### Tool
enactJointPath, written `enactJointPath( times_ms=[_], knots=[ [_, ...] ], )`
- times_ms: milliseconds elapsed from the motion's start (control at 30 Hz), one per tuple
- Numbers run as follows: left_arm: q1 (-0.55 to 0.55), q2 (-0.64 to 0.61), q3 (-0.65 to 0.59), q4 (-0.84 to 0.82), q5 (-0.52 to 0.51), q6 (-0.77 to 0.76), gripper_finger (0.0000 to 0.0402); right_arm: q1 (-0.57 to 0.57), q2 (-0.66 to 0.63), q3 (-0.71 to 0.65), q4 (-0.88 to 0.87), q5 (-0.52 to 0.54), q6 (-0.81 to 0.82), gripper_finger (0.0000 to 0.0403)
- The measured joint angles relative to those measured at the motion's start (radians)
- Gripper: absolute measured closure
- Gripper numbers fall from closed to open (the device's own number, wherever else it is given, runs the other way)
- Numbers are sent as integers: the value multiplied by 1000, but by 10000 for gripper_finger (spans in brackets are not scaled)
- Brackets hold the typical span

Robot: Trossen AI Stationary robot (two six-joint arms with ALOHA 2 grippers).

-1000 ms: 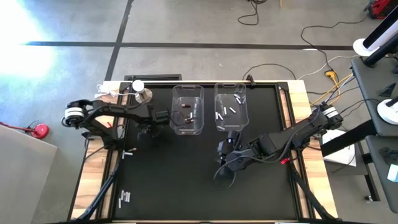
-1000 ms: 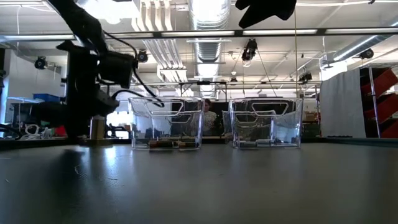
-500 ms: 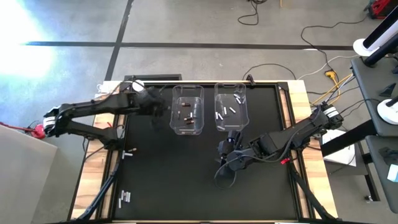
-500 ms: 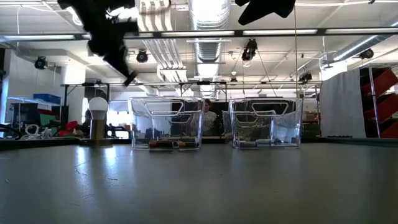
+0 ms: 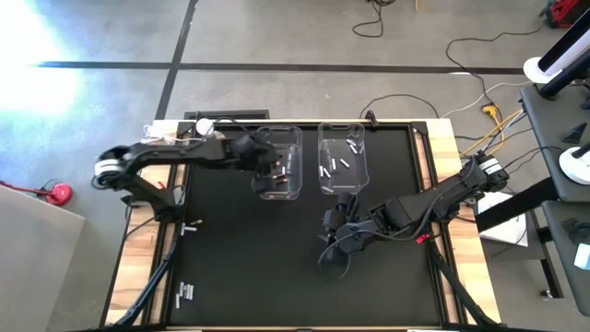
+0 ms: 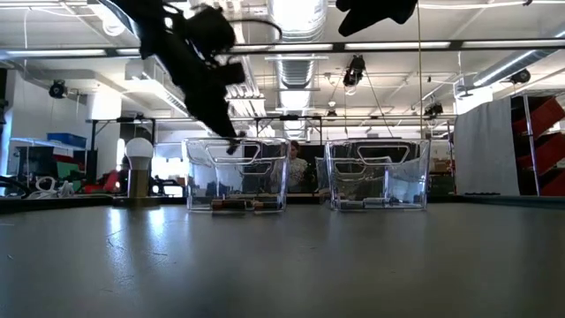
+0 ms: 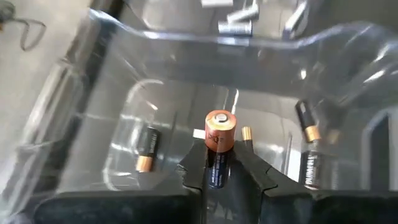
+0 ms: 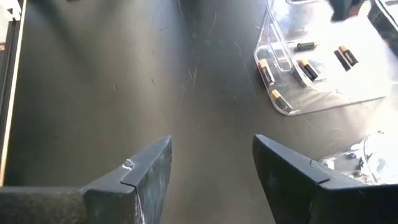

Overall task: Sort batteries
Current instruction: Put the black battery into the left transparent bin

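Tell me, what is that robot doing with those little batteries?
It is sorting batteries into two clear bins. The left gripper is pinching a dark, copper-topped battery and holding it over the left bin, where other dark batteries already lie. The right bin holds the silver ones. The right gripper is open and empty, waiting over the black table. A few silver batteries are still lying near the table's front left corner.

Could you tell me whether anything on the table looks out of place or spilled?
Mostly tidy: a few pale batteries lie loose near the table's front-left corner, far from both bins. The left end effector holds a dark battery over the left bin.
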Motion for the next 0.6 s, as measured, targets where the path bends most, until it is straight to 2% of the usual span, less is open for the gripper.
enactJointPath(
  times_ms=[267,467,600],
  knots=[
    [29,216,144,3,2,10,376,0,0,-3,-1,0,2,188],
    [56,352,304,-182,1,-13,376,2,0,-13,-4,-8,50,188],
    [64,431,366,-278,-14,-31,376,2,0,-31,-6,-15,65,188]
  ],
)
